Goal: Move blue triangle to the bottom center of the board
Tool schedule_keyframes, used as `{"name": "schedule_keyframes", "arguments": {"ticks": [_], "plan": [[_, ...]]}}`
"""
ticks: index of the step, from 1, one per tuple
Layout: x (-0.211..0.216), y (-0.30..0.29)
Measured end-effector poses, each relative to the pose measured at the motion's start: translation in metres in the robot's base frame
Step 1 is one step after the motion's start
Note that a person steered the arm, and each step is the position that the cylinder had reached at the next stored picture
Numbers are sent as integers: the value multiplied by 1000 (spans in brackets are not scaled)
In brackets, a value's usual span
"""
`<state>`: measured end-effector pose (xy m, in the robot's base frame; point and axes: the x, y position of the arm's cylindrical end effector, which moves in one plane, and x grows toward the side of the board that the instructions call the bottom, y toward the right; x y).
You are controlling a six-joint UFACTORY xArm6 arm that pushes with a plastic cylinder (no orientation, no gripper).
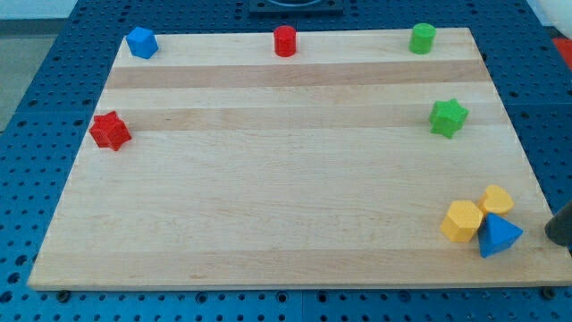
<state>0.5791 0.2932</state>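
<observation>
- Board [286, 197]: pale wooden top with lengthwise grain bands, resting on a blue perforated surface [36, 107]
- Blue triangle [498, 237]: in the board's bottom right corner, near the bottom edge and well to the right of bottom centre; its upper left side touches a yellow block
- Yellow block [461, 221]: chunky, many-sided, just left of the blue triangle and touching it
- Second yellow block [497, 199]: rounded, directly above the blue triangle, touching or nearly touching both it and the first yellow block
- Green star [448, 117]: right side of the board, upper half, standing alone
- Green cylinder [422, 38]: upright, near the top edge toward the right
- Red cylinder [284, 41]: upright, near the top edge at about the centre
- Blue block [141, 42]: many-sided, in the top left corner
- Red star [110, 131]: at the left edge, upper half
- My tip [556, 240]: dark rod end entering at the view's right edge, just right of the blue triangle with a narrow gap, not touching it
- Jaws: none on this arm, so nothing is grasped; the rod only pushes
</observation>
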Motion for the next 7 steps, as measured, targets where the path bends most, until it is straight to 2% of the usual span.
{"name": "schedule_keyframes", "arguments": {"ticks": [2,7], "plan": [[8,-11],[-7,-95]]}}
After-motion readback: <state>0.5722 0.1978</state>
